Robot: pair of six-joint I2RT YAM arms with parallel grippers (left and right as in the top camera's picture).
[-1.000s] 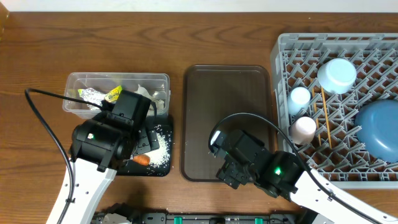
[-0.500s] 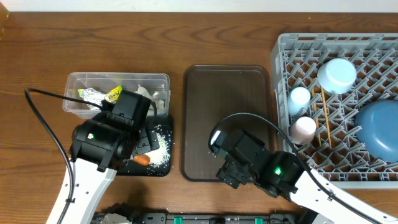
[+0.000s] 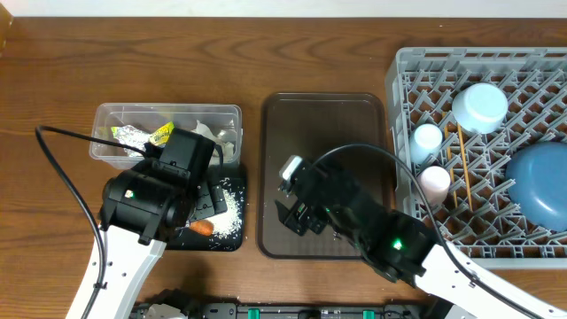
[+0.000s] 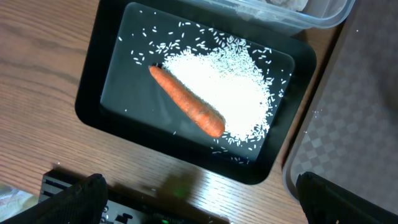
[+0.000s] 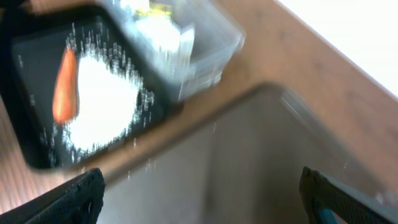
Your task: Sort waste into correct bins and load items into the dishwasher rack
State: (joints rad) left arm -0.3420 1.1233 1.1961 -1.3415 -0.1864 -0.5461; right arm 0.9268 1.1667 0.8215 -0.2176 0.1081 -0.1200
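Overhead: the blue plate (image 3: 540, 186) sits in the dishwasher rack (image 3: 400, 97) at right. Our left gripper (image 3: 211, 198) hangs, jaws apart, over the black tray (image 3: 221, 245) lower left. The right gripper (image 3: 297, 217) is equally spread above the brown tray (image 3: 323, 124) at centre.

Left wrist: the carrot (image 4: 186, 110) lies against the rice (image 4: 230, 87).

Right wrist: blurred.

Sorting looks done to us, so we'd move the right gripper to the dishwasher rack next.

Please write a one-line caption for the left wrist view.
An orange carrot lies at the edge of the white rice in the black tray, beside the brown serving tray.

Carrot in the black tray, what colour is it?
The carrot is orange, shown best in the left wrist view.
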